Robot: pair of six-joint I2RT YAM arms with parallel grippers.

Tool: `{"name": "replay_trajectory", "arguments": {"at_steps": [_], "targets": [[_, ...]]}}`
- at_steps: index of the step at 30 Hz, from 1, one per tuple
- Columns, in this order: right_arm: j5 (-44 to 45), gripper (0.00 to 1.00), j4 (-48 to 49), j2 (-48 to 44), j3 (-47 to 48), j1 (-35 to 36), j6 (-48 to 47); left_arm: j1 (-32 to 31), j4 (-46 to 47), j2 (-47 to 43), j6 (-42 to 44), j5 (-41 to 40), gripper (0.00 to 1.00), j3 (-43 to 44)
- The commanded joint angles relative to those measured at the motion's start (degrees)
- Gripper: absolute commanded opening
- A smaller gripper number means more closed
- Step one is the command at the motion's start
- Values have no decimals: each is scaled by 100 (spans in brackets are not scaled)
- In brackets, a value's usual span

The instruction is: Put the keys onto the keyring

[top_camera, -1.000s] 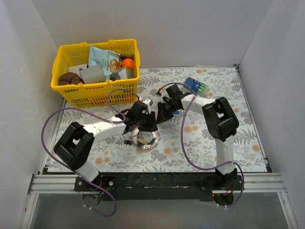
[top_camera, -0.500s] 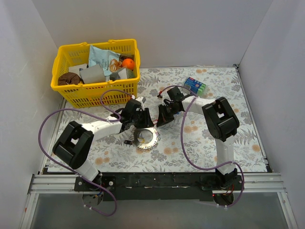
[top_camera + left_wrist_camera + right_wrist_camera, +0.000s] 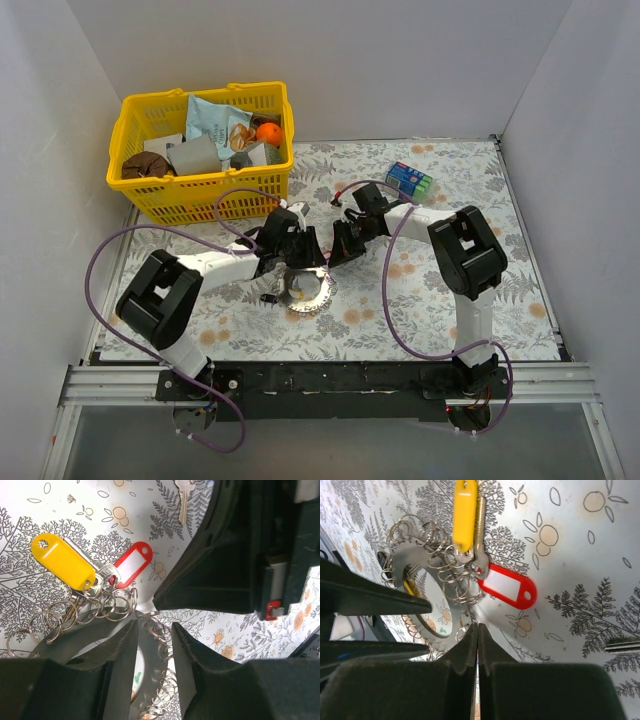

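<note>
At mid-table, the left gripper is still over the keyring's far rim, and its jaws have narrowed. They now stand part-open astride the hoop's edge; a firm pinch is not confirmed. The right gripper is fully closed, with its tips at the cluster of small rings; whether it nips one cannot be told.

Judgement: the hoop is being steadied for threading.

- Keyring: a flat hoop of dull metal, its rim fringed with thin wire split rings.
- Yellow tag and red tag: smooth, glossy, oblong plastic, apparently already hooked on.
- Loose key: silvery, lying apart on the table.
</note>
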Motion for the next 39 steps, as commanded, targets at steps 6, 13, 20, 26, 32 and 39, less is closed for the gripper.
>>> {"name": "replay_trajectory", "arguments": {"at_steps": [6,13,20,26,32,39], "targets": [[-254,1,124,-495,-166,0,6,18,159,188,77,41,31,156],[-245,1,124,-469,-176,0,-30,26,177,250,104,-21,31,192],[-201,1,45,-443,-96,0,-82,18,212,355,113,-65,31,209],[-192,1,45,-443,-114,0,-91,26,212,426,148,-188,31,209],[-166,1,10,-434,-96,0,-109,26,230,435,174,-311,31,235],[-139,1,10,-425,-88,-9,-144,18,212,382,332,-285,32,315]]}}
